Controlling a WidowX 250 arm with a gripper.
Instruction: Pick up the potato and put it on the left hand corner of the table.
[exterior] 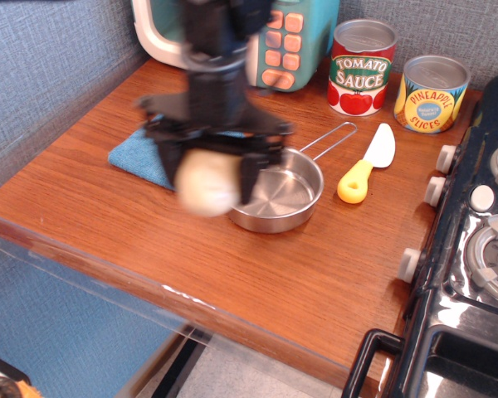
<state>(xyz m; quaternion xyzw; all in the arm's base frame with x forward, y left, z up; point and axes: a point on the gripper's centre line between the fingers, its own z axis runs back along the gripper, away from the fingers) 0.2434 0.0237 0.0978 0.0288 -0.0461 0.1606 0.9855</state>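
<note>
The pale cream potato (206, 182) is held between the black fingers of my gripper (207, 170), lifted above the reddish-brown wooden table (83, 207). The gripper is blurred from motion. It hangs over the edge of the blue cloth and the left rim of the steel pan (282, 197). The arm comes down from the top of the frame and hides part of the toy microwave.
A blue cloth (133, 153) lies at the left. A yellow-handled toy knife (365, 166) lies right of the pan. Tomato sauce (361, 66) and pineapple (432, 93) cans stand at the back. A toy microwave (286, 41) is behind. A black toy stove (473, 249) fills the right side.
</note>
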